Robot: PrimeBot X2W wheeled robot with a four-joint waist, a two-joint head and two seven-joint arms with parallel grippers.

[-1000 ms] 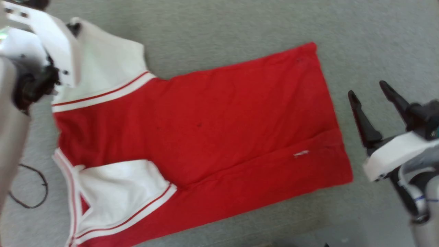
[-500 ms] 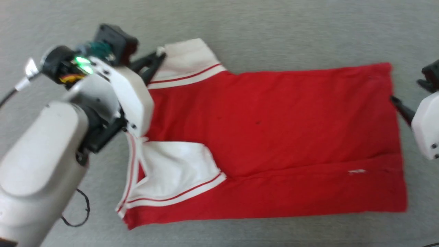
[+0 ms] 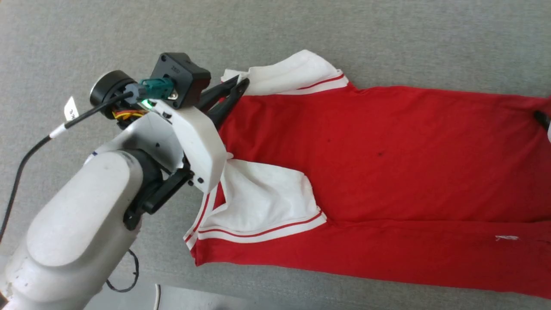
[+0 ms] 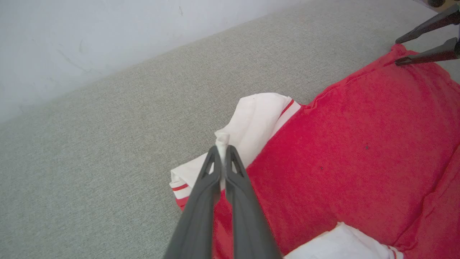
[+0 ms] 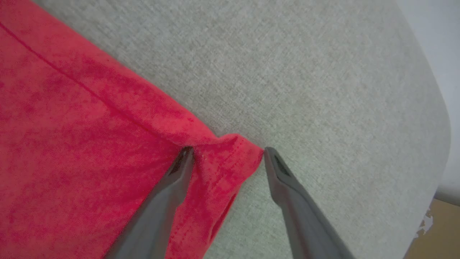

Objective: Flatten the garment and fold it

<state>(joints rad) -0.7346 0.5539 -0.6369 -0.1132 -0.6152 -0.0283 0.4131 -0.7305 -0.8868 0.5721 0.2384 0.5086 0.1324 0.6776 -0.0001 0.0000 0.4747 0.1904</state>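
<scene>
left gripper [image 4: 222,150]: pinched on white sleeve [image 4: 258,118]
jersey [image 4: 359,151]: red, lying on grey upholstery [image 4: 107,151]
right gripper [image 4: 397,53]: spread at hem corner

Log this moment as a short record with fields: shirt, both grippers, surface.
shirt: red with white sleeves, spread on the surface
left gripper: shut on the far sleeve
right gripper: open, fingers astride the red hem corner
near sleeve: folded in over the red body
surface: grey woven fabric

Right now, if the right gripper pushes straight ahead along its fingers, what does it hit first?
Probably the garment: its red hem corner sits between the open right gripper fingers. Just past that lies the grey fabric surface.
</scene>
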